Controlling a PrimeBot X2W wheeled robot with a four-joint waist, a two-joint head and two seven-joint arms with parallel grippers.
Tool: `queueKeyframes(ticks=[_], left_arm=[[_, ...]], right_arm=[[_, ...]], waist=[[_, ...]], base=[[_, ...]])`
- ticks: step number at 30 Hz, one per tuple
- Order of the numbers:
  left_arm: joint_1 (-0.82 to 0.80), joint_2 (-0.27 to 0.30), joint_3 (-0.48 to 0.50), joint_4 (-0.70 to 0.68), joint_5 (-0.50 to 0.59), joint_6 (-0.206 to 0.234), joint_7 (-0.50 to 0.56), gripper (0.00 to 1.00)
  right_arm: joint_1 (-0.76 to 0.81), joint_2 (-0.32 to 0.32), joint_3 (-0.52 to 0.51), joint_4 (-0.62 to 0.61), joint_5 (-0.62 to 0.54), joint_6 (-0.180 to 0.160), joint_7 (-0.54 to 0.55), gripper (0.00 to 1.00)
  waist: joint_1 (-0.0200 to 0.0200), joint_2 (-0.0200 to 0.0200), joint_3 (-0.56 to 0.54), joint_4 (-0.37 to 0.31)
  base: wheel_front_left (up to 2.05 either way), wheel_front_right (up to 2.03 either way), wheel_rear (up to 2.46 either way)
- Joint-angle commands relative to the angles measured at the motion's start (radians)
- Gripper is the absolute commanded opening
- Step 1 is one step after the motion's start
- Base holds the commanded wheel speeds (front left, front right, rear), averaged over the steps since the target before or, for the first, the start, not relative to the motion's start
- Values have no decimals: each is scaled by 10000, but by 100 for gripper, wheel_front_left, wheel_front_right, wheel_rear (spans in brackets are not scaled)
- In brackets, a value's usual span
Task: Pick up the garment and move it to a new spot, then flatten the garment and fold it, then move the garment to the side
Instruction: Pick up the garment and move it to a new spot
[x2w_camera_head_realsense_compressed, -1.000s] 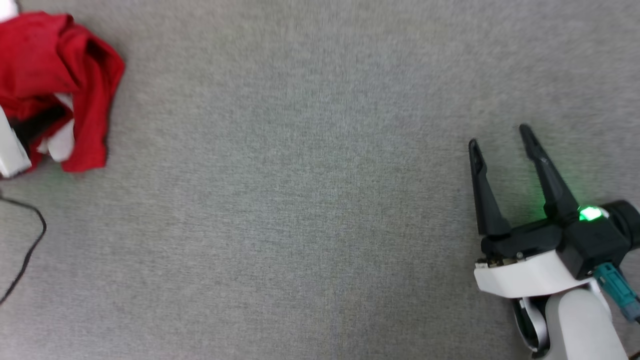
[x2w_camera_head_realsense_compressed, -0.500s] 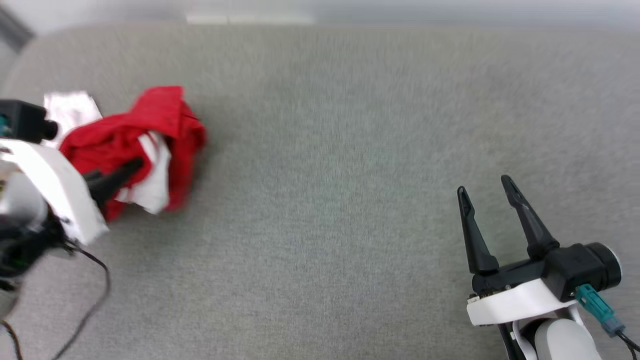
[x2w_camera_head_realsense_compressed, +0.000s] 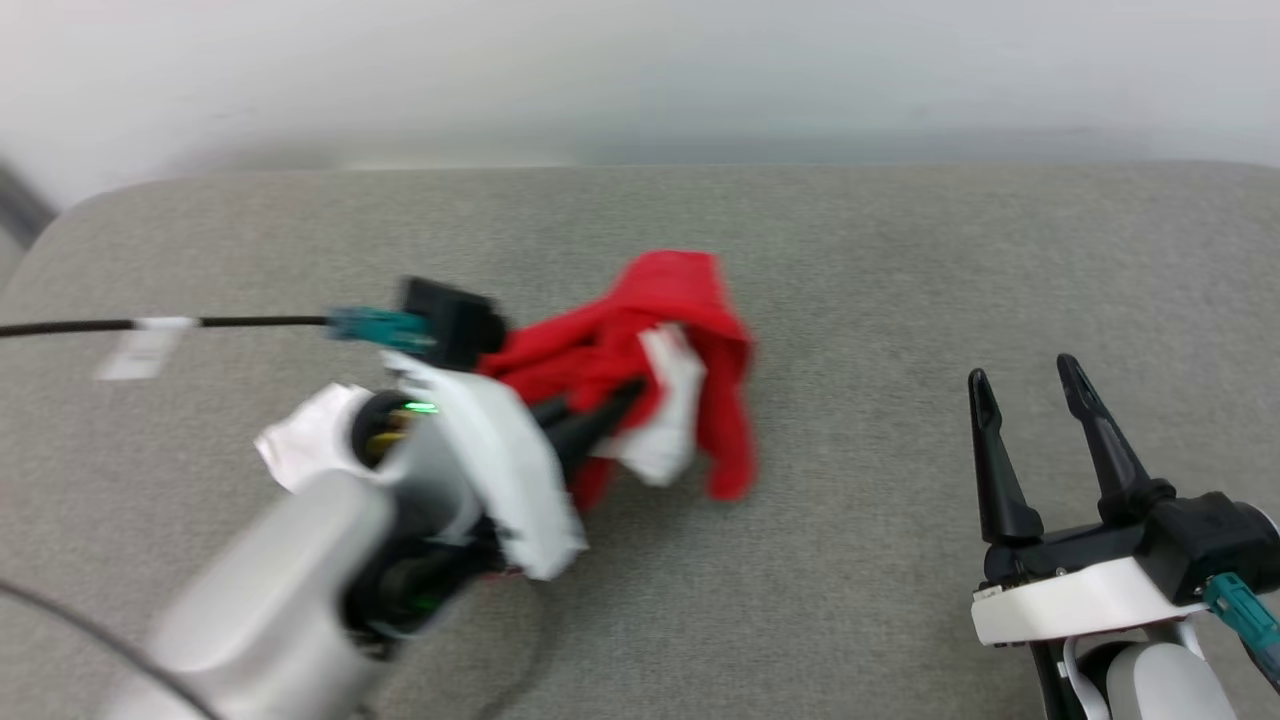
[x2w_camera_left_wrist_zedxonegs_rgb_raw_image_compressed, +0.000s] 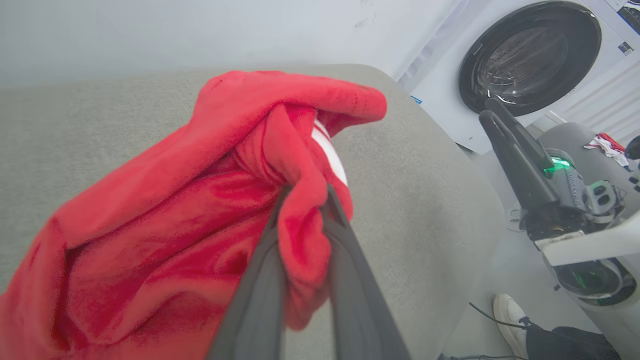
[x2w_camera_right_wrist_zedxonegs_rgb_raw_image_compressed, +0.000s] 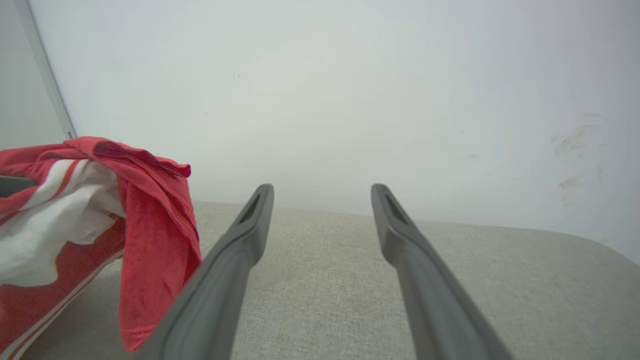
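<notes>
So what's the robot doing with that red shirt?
The robot's left gripper is pinching a bunched-up red and white garment and holding it over the grey padded surface. Its right gripper is open and holds nothing, off to the side. The garment isn't flattened or folded yet.

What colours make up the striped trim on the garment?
Red and white; the right wrist view shows the garment best.

Bright, even light; motion blur smears the garment and left gripper in head view.
</notes>
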Motion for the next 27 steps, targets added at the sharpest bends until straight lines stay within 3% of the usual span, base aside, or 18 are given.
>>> queueKeyframes(ticks=[1, 10, 17, 18, 19, 27], left_arm=[[-177, -537, -195, 93, 55, 15, -130, 0], [-1075, -2918, -1623, 1520, 888, -398, -322, 0], [-1504, -4071, -2654, 3127, 1653, -787, -547, 1], [-1569, -4136, -2781, 3428, 1790, -816, -626, 85], [-1550, -4212, -2907, 3715, 1837, -863, -646, 100], [-1684, -4404, -2712, 4629, 1998, -1149, -2148, 100]], right_arm=[[-92, 3, -13, -64, 8, -7, -17, 100], [-501, 0, -245, -368, 101, -7, -18, 100], [-598, 0, -581, -532, 297, -7, -17, 100], [-641, 3, -586, -539, 316, -7, -17, 100], [-679, 3, -585, -538, 335, -5, -17, 100], [-565, 2, -555, -414, 218, -7, -17, 100]], waist=[[1, 0, 66, -235], [1, 0, 742, -1275], [1, 0, 1341, -1755], [1, 0, 1384, -1779], [1, 0, 1418, -1800], [1, 0, 1314, -1439]], base=[[0, 0, 0], [0, 0, 0], [0, 0, 0], [0, 0, 0], [0, 0, 0], [0, 0, 0]])
